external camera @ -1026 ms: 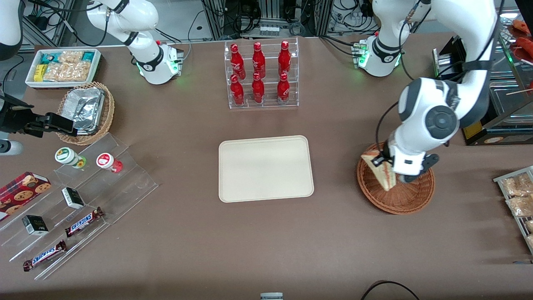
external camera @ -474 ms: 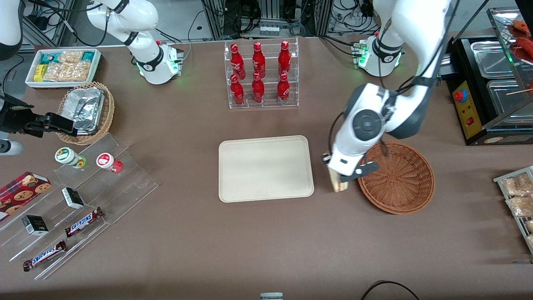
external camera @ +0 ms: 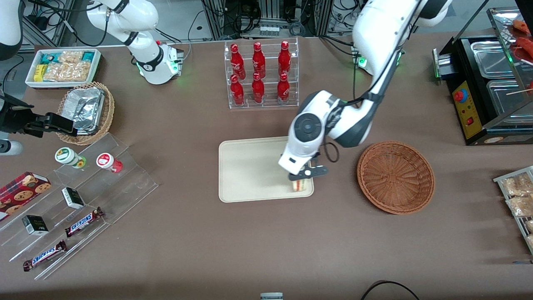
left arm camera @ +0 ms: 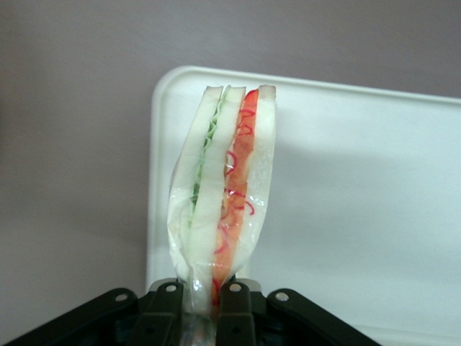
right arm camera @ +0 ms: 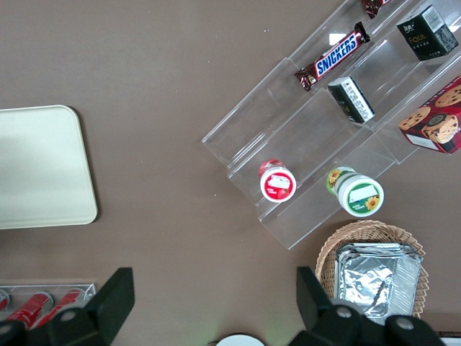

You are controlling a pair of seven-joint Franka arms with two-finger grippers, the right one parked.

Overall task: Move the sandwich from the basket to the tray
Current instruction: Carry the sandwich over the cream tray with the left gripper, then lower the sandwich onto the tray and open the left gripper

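Nearest the front camera, the sandwich (external camera: 301, 185) hangs over the corner of the tray (external camera: 250, 171) that lies toward the working arm's end of the desk (external camera: 250, 246). Whether it touches the tray surface cannot be told. The gripper (external camera: 302, 176) sits directly above it, its fingers (left arm camera: 167, 317) pinching the wedge at one end. In the wrist view the sandwich (left arm camera: 223, 187) stands on edge in clear wrap, with green filling along one bread layer and red along the other, over the tray (left arm camera: 360, 202) near its rim. The basket (external camera: 395, 177) sits beside the tray, toward the working arm's end. Farther from the camera stands a clear rack of red bottles (external camera: 260, 75).
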